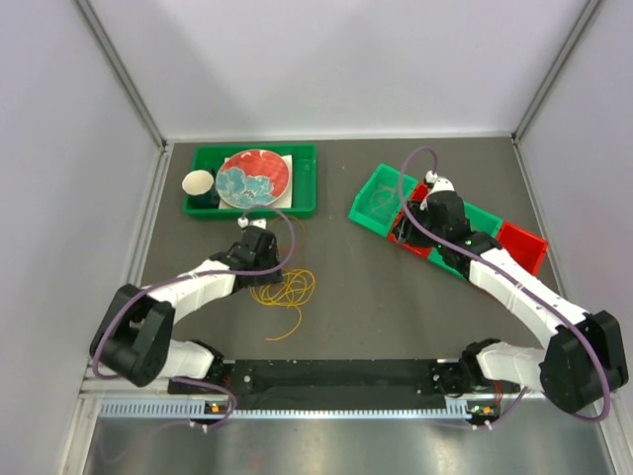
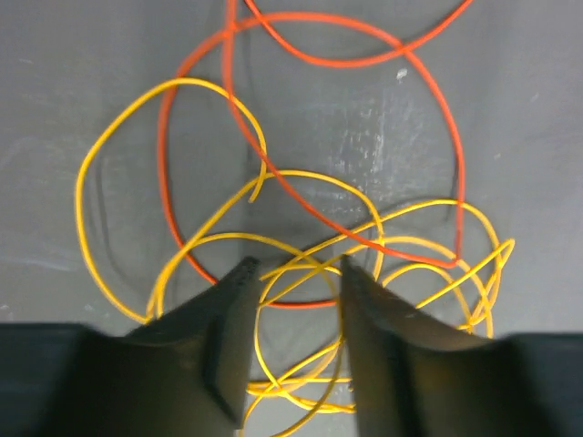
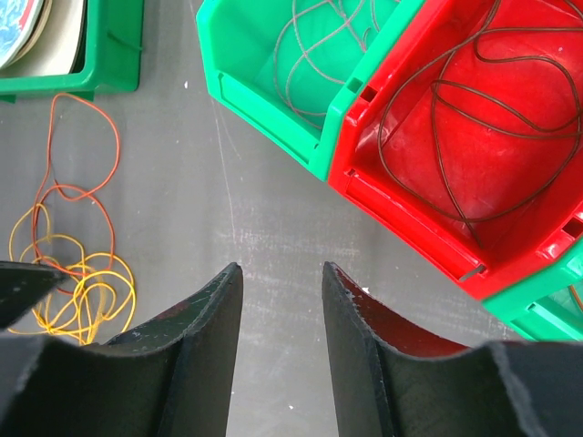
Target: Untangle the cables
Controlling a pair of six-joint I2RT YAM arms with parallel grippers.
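A tangle of yellow cable loops (image 2: 301,264) and an orange-red loop (image 2: 364,118) lies on the grey table; it also shows in the top view (image 1: 284,290) and the right wrist view (image 3: 77,273). My left gripper (image 2: 297,269) is open and low over the tangle, with yellow strands lying between its fingers; in the top view it (image 1: 267,259) sits at the tangle's far edge. My right gripper (image 3: 281,269) is open and empty above bare table, near the bins (image 1: 406,230). A dark maroon cable (image 3: 474,118) lies in a red bin, and a dull thin cable (image 3: 314,45) lies in a green bin.
A green tray (image 1: 302,178) at the back holds a red-and-blue plate (image 1: 253,178) and a cream cup (image 1: 199,183). A row of green bins (image 1: 376,203) and red bins (image 1: 522,242) stands at the right. White walls enclose the table.
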